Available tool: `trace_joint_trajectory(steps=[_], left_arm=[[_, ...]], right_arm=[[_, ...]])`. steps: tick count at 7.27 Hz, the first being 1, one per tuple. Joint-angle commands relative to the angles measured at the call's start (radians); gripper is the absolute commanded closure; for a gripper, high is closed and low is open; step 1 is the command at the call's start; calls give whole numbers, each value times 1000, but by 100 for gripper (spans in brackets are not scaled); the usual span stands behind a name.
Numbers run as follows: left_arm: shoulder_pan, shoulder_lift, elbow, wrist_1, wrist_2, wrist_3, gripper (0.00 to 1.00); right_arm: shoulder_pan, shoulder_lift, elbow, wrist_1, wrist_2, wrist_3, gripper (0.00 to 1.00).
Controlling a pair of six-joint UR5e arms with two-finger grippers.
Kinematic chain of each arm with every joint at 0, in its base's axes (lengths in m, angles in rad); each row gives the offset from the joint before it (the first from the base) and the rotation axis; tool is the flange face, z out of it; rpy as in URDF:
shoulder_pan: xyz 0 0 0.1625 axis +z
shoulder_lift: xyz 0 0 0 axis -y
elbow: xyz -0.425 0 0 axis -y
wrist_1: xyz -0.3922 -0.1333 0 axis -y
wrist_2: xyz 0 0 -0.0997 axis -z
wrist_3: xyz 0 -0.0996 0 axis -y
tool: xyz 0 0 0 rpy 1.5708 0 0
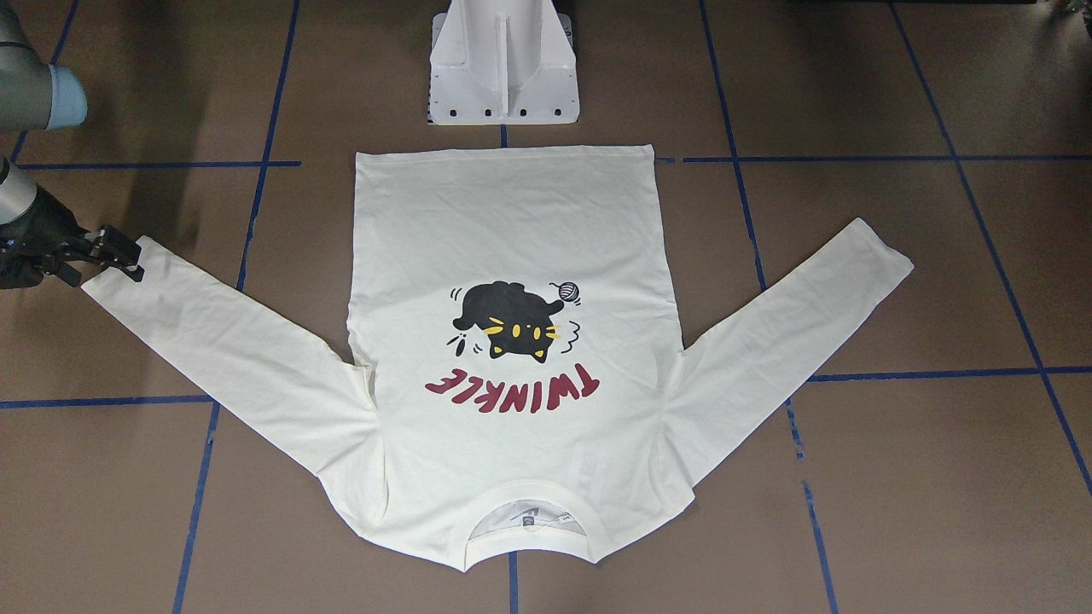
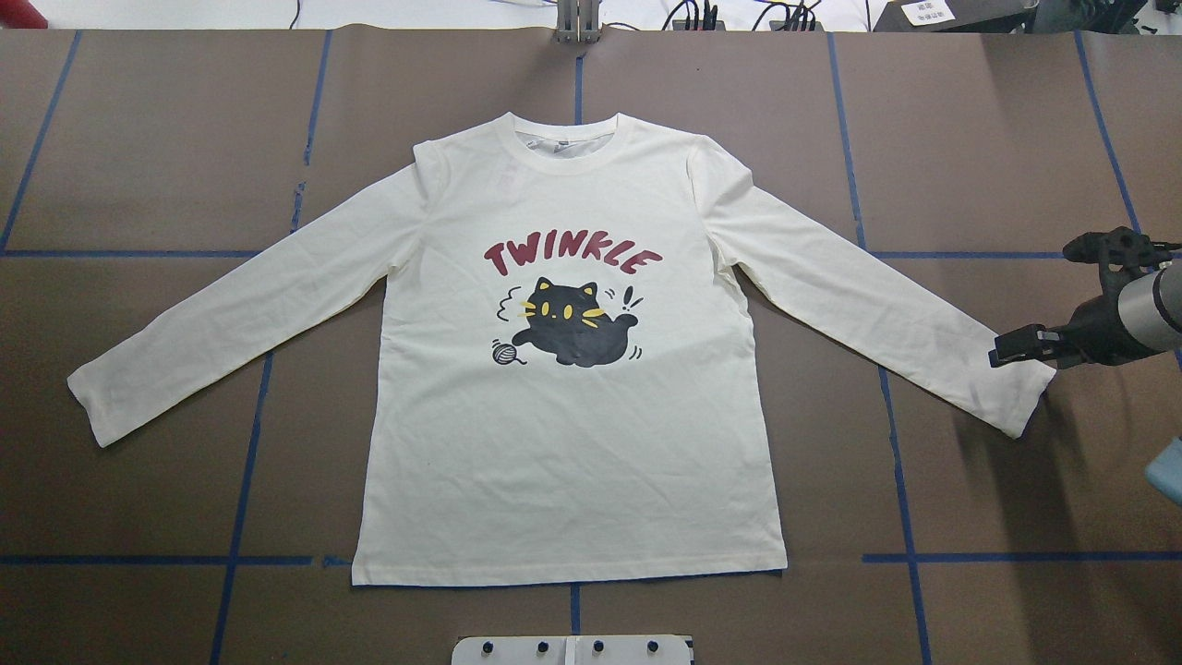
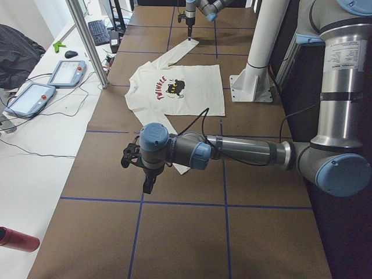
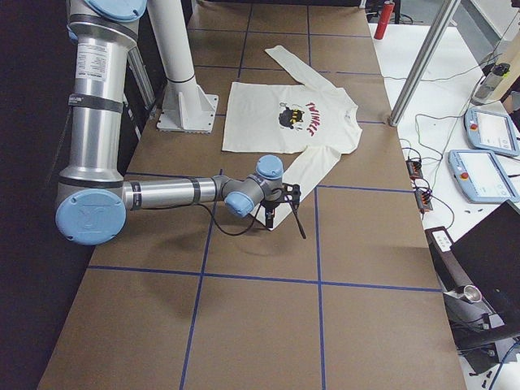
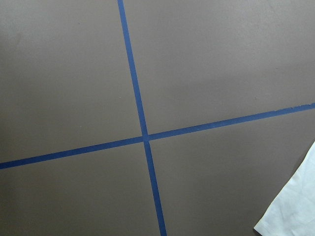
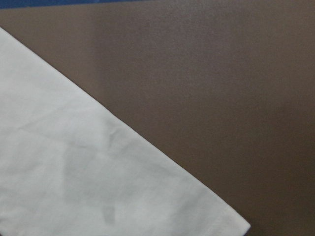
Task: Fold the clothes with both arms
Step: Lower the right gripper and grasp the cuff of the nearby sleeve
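The cream-white long-sleeved shirt (image 2: 572, 416) lies flat on the brown table, cat print and red "TWINKLE" facing up, both sleeves spread out. My right gripper (image 2: 1016, 346) points down, low at the cuff end of the sleeve on the overhead view's right; in the front-facing view it (image 1: 124, 256) looks open at that cuff's edge. The right wrist view shows that cuff (image 6: 98, 187) lying flat. My left gripper (image 3: 148, 185) shows only in the exterior left view, just off the other cuff (image 3: 181, 169); I cannot tell whether it is open or closed. The left wrist view catches a corner of cloth (image 5: 293, 206).
The white pedestal (image 1: 503, 77) stands just behind the shirt's hem. Blue tape lines (image 2: 249, 462) grid the table. Teach pendants (image 3: 35, 96) and cables lie on a white side table past the far edge.
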Motion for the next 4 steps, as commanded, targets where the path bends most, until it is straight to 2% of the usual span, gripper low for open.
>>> trace_joint_trajectory(steps=[1, 4], left_arm=[[-1, 0, -1, -1, -5, 1, 0], [-1, 0, -2, -1, -5, 1, 0]], right_arm=[[-13, -7, -3, -17, 0, 1, 0], [-31, -7, -2, -43, 0, 1, 0]])
